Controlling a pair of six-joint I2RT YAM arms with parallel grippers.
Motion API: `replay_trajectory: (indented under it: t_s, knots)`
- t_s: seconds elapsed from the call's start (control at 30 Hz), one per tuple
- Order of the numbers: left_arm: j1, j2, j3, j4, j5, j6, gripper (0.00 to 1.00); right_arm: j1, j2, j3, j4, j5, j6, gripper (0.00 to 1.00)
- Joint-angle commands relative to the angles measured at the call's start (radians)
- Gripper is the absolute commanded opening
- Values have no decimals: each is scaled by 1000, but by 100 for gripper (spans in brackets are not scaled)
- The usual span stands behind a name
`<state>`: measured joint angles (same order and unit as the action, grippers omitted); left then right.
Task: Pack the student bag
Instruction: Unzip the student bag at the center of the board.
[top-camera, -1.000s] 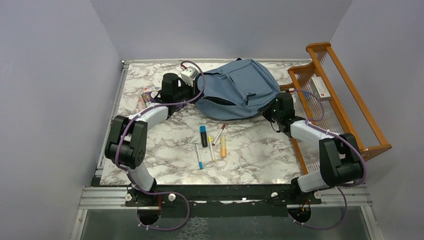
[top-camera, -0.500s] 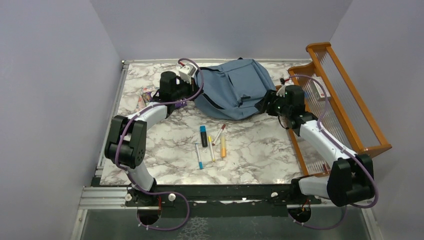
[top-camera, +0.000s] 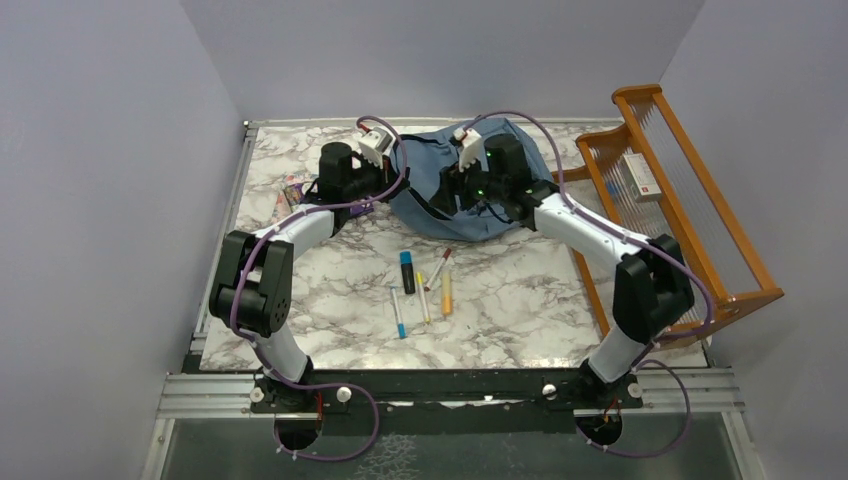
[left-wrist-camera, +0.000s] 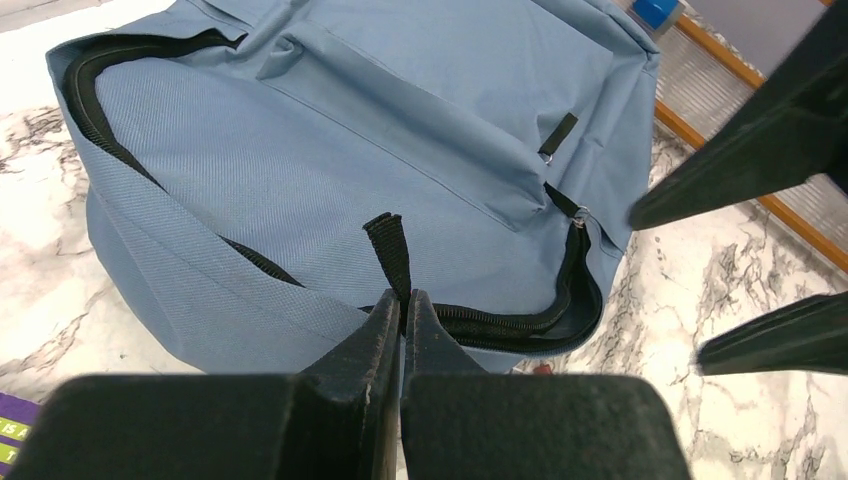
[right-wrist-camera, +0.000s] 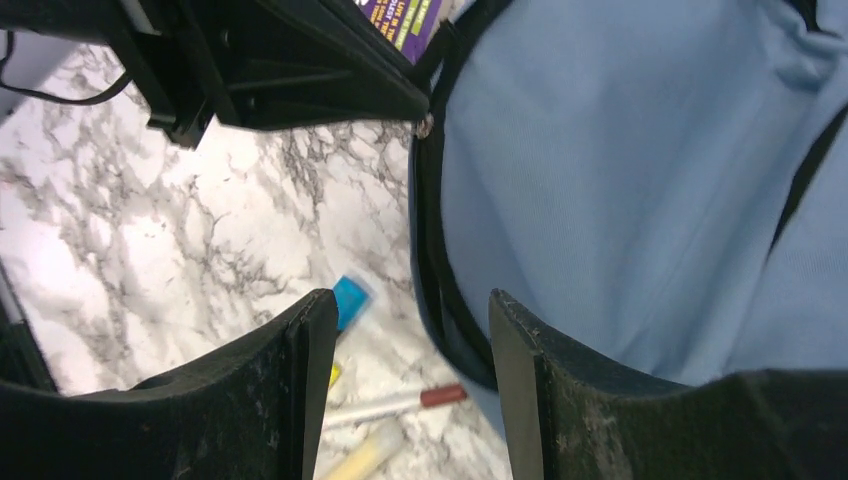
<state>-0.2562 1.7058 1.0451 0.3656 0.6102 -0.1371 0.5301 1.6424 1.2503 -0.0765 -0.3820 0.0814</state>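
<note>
Change since a second ago: your right gripper (right-wrist-camera: 410, 300) has swung from the rack side to above the student bag (top-camera: 420, 180). Its jaws are now spread and hold nothing. Your left gripper (left-wrist-camera: 402, 310) stays pinched tight on the bag's black tab (left-wrist-camera: 388, 245).
- One student bag, at the far middle of the table (top-camera: 330, 260), zipper gaping.
- Five loose pens and markers (top-camera: 407, 272), on the near side of the bag.
- One rack (top-camera: 700, 180), at the right edge, with one white box (top-camera: 640, 175) in it.
- One purple packet (top-camera: 293, 192), half hidden behind your left arm; print unreadable.
</note>
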Motion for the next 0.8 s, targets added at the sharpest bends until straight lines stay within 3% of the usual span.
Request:
replay_trajectory:
  t_s: [0.0,0.27,0.77]
  knots:
    - [-3,-21,27,53,55,2,0,27,101,113,-24,19,-154,61]
    - [-3,-20,33,53,57,-1,0,37,207,199,-70,20,-250,58]
    - [-7,-26,33,55,72,-1,0,66,328,243,-43,62,-244,50]
